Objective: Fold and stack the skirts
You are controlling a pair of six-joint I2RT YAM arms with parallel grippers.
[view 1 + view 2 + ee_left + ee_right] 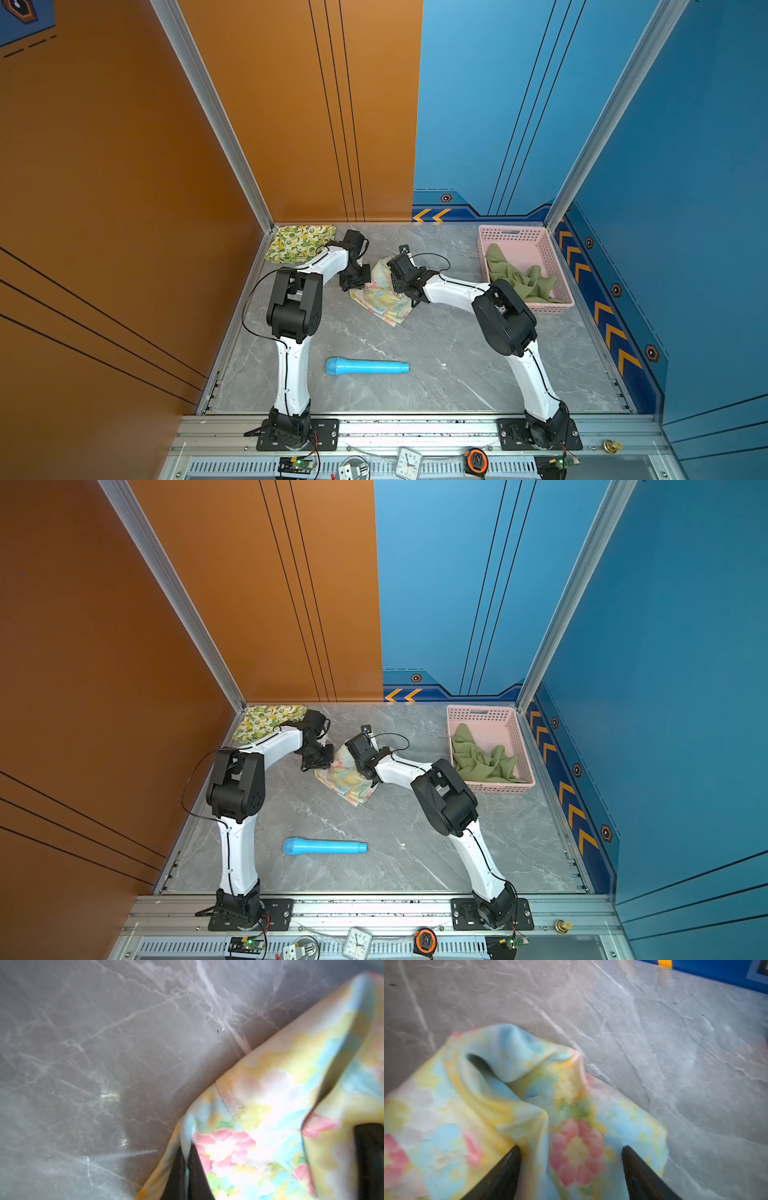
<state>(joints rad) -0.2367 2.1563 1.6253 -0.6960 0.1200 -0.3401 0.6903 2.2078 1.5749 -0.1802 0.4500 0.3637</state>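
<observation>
The pastel blue-yellow skirt with pink flowers point(380, 297) point(345, 780) lies crumpled on the grey marble table, between both grippers. My left gripper point(362, 286) point(187, 1167) is shut on a thin edge of this skirt point(270, 1105). My right gripper point(397, 287) point(571, 1151) is open, its fingers point(512, 1159) straddling a fold of the same skirt point(508, 1088) without pinching it. The lemon-print skirt point(301, 243) point(266, 721) lies folded flat in the far left corner. The olive green skirt point(519, 278) point(482, 758) is bunched inside the basket.
The pink lattice basket point(513, 230) point(482, 710) stands at the far right by the blue wall. A blue cylinder point(368, 367) point(324, 847) lies on the table point(436, 353) near the front. A clock and tape measure sit beyond the front rail.
</observation>
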